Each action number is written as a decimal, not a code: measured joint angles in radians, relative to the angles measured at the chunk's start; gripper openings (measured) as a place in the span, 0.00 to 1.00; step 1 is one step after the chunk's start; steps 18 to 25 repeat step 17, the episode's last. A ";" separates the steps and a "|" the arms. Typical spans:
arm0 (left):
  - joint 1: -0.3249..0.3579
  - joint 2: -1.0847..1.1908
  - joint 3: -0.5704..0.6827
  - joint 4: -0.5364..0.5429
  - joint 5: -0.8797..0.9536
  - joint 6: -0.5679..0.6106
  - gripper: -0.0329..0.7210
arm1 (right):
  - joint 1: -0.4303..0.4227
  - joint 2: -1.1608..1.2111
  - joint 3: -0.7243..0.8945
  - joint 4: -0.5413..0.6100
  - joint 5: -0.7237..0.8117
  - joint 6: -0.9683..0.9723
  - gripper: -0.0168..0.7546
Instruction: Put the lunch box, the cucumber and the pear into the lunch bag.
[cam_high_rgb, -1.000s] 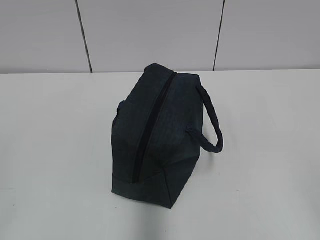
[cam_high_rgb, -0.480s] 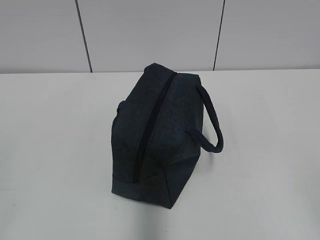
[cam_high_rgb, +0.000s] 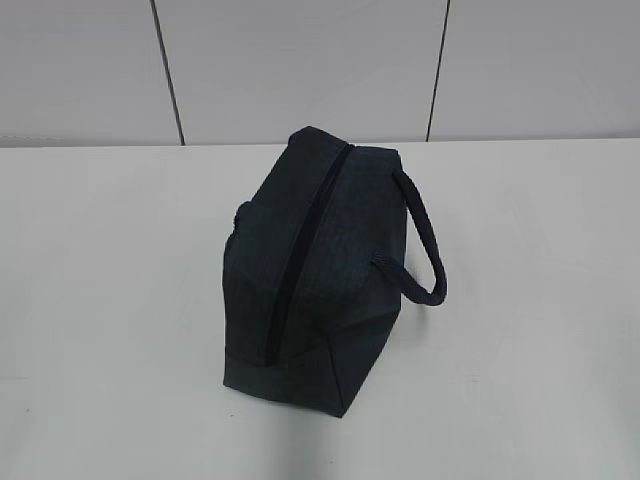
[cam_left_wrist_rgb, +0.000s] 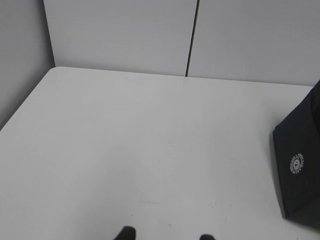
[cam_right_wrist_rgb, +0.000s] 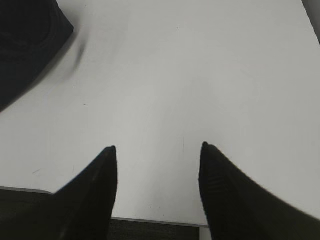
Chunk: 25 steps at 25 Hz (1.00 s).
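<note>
The dark navy lunch bag (cam_high_rgb: 315, 270) stands in the middle of the white table, its long zipper (cam_high_rgb: 305, 255) shut along the top and a loop handle (cam_high_rgb: 425, 245) on its right side. An end of the lunch bag (cam_left_wrist_rgb: 300, 160) with a small round white logo shows at the right edge of the left wrist view, and a corner of the lunch bag (cam_right_wrist_rgb: 27, 45) at the top left of the right wrist view. My left gripper (cam_left_wrist_rgb: 166, 237) is open over bare table. My right gripper (cam_right_wrist_rgb: 157, 150) is open near the table's front edge. Lunch box, cucumber and pear are out of view.
The white table (cam_high_rgb: 120, 300) runs to a grey panelled wall (cam_high_rgb: 300, 70) at the back. Its left back corner (cam_left_wrist_rgb: 50, 70) shows in the left wrist view. The front edge of the table (cam_right_wrist_rgb: 150, 220) lies just under the right gripper.
</note>
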<state>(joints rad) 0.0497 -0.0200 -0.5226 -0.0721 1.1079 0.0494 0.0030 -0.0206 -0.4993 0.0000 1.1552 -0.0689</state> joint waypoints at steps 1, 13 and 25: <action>0.000 0.000 0.000 0.000 0.000 0.000 0.37 | 0.000 0.000 0.000 0.000 0.000 0.000 0.56; 0.000 0.000 0.000 0.000 0.000 0.000 0.37 | 0.000 0.000 0.000 0.000 0.000 0.000 0.56; 0.000 0.000 0.000 0.000 0.000 0.000 0.37 | 0.000 0.000 0.000 0.000 0.000 0.000 0.56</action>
